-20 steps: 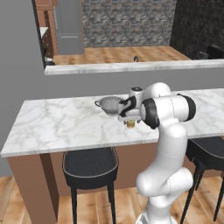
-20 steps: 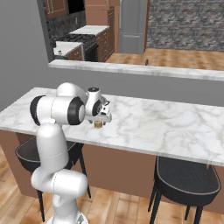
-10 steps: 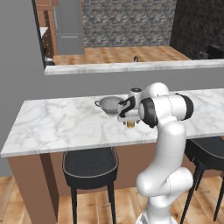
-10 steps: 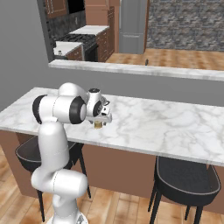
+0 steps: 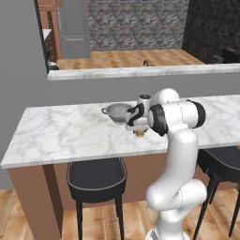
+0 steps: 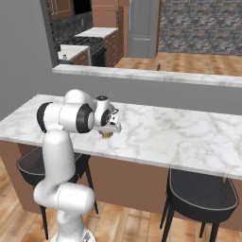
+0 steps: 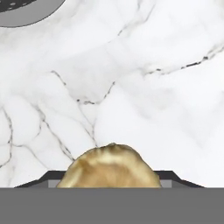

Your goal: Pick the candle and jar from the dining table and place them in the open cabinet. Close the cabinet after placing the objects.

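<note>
The candle [image 7: 109, 164], a squat yellow-gold cylinder, stands on the white veined dining table [image 5: 65, 131] near its front edge. My gripper [image 5: 138, 127] points straight down over it, and its dark fingertips [image 7: 52, 178] press against the candle's two sides. From the other side, the candle [image 6: 106, 135] peeks out just under the gripper [image 6: 108, 129]. In the left base view the candle [image 5: 139, 134] rests on the marble. The jar and the cabinet are out of view.
A steel colander [image 5: 117, 111] sits just behind and left of the hand, its rim also at the hand view's top left [image 7: 26, 8]. Dark stools [image 5: 96, 171] [image 6: 203, 194] stand under the table's front edge. A raised marble ledge [image 5: 140, 71] runs behind the table.
The jaws have drawn in from wide open onto the candle's sides. The arm has lowered the hand a little, and the candle has stayed in place.
</note>
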### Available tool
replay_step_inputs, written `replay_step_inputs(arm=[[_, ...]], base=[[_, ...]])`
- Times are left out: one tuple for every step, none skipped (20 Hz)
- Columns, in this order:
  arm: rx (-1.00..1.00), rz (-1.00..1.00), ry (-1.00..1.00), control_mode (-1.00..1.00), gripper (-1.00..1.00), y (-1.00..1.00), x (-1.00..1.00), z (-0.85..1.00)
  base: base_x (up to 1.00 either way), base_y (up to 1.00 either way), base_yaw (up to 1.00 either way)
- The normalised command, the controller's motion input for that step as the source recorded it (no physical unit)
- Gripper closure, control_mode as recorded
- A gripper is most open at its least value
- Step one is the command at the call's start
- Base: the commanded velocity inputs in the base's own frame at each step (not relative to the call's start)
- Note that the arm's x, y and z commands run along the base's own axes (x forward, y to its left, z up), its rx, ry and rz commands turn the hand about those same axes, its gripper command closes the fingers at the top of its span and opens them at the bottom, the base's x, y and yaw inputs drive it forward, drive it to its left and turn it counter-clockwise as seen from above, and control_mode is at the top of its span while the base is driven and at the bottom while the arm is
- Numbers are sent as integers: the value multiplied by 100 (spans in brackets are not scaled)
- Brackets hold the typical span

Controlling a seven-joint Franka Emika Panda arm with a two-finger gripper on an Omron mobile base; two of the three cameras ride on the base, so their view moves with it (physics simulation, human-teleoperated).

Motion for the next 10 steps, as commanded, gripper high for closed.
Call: replay_step_inputs(arm=[[0, 0, 0, -100, 100, 0, 0, 0], [0, 0, 0, -100, 100, 0, 0, 0], [0, 0, 0, -100, 100, 0, 0, 0], [0, 0, 0, -100, 100, 0, 0, 0], [0, 0, 0, -100, 100, 0, 0, 0], [0, 0, 0, -100, 100, 0, 0, 0], [0, 0, 0, -100, 100, 0, 0, 0], [0, 0, 1, -100, 100, 0, 0, 0], [0, 0, 1, -100, 100, 0, 0, 0], [0, 0, 0, -100, 100, 0, 0, 0]], base=[[0, 0, 0], [0, 0, 0], [0, 0, 0], [0, 0, 0], [0, 0, 0], [0, 0, 0], [0, 0, 0], [0, 0, 0], [0, 0, 0], [0, 0, 0]])
